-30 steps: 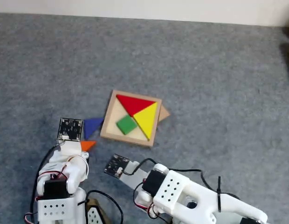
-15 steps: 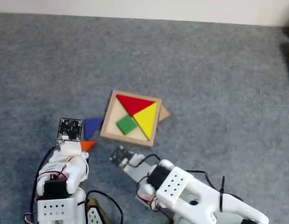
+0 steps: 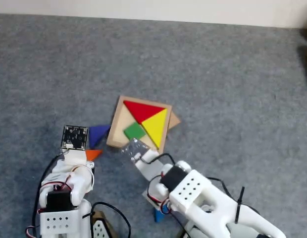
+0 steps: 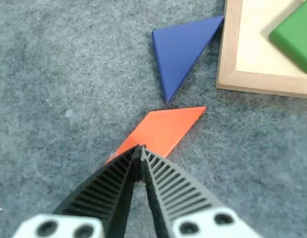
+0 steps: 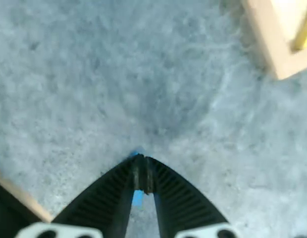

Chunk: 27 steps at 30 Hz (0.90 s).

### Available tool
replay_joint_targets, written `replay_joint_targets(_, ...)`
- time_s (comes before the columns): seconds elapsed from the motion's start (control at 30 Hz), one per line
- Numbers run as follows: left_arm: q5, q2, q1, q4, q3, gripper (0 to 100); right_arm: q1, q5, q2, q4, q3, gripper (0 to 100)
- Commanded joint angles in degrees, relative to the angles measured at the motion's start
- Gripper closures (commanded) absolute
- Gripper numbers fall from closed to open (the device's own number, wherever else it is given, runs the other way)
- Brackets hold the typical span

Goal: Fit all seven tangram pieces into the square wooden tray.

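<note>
The square wooden tray (image 3: 115, 130) holds a red triangle (image 3: 141, 110), a yellow triangle (image 3: 156, 126) and a green square (image 3: 134, 131). A blue triangle (image 4: 180, 47) lies just outside the tray's left edge (image 4: 231, 59). An orange parallelogram (image 4: 166, 129) lies below the blue triangle. My left gripper (image 4: 139, 151) is shut, its tips over the near end of the orange piece. My right gripper (image 5: 142, 171) hangs over the carpet near the tray's front corner (image 5: 275, 54). It is shut, with a sliver of a light blue piece (image 5: 137, 198) between its fingers.
A tan piece (image 3: 175, 120) pokes out from behind the tray's right edge. A small blue object (image 3: 158, 214) lies on the carpet by the right arm (image 3: 188, 191). Open grey carpet stretches behind and to the right of the tray.
The right arm has swung forward and to the right, bringing its wrist up to the tray's front edge and uncovering the blue object by its base. The left arm has not moved.
</note>
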Motion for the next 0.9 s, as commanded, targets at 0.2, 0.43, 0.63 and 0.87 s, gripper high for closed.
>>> replay_joint_targets(0.2, -0.4, -2.5, 0.5, 0.1, 1.1, 100, -12.4, -0.5, -3.2, 13.8, -7.0, 99.3)
replay_joint_targets(0.43, -0.4, -2.5, 0.5, 0.1, 1.1, 100, -16.1, -0.6, -3.0, 10.4, -1.5, 99.3)
replay_joint_targets(0.63, -0.4, -2.5, 0.5, 0.1, 1.1, 100, -15.9, -0.6, -3.0, 3.5, 4.8, 99.3)
replay_joint_targets(0.87, -0.4, -2.5, 0.5, 0.1, 1.1, 100, -11.6, -0.6, -3.0, -1.5, 6.1, 99.3)
